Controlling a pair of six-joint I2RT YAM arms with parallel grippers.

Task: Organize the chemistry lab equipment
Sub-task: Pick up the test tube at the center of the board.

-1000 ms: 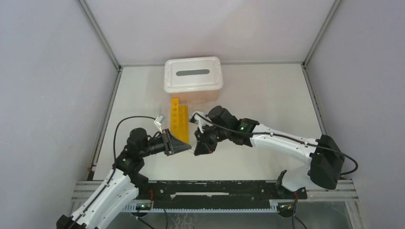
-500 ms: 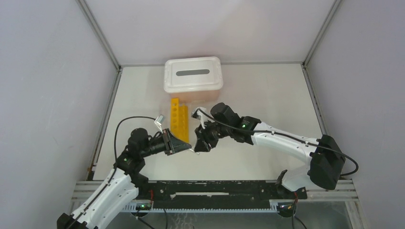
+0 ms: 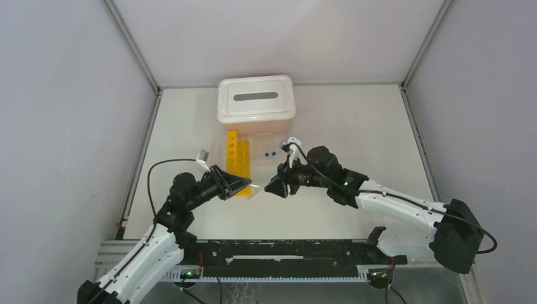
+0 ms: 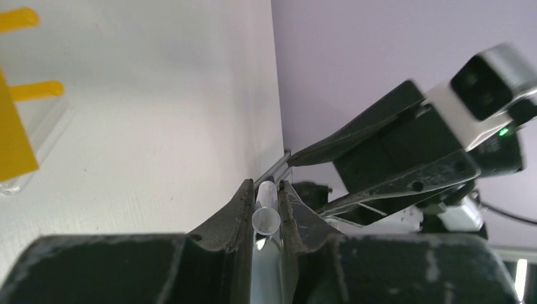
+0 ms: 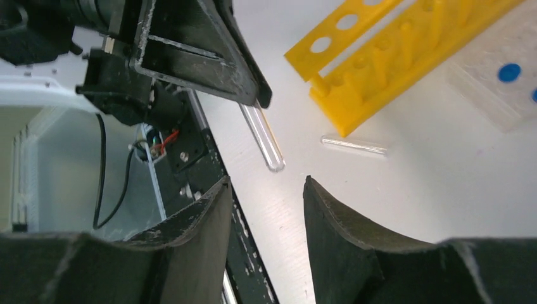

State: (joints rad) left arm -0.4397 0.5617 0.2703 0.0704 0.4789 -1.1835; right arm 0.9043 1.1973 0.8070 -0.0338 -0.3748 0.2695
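Light is bright and even, from above; shadows on the white counter (image 3: pixel 354 126) are soft and faint. The top view is sharp. In both wrist views the near jaws are dark and blurred; the held tube (image 5: pixel 261 138) carries thin glints.

You have a pink bin (image 3: pixel 253 127) with a white slotted lid (image 3: pixel 256 108) standing closed at the far middle of the white surface (image 3: pixel 361 126), near the back wall (image 3: pixel 272 38).

The bin (image 3: pixel 256 99) stands far on the desk (image 3: pixel 354 126); nearer lies the long rack (image 3: pixel 237 158), the gridded rack (image 3: pixel 263 144) just right.
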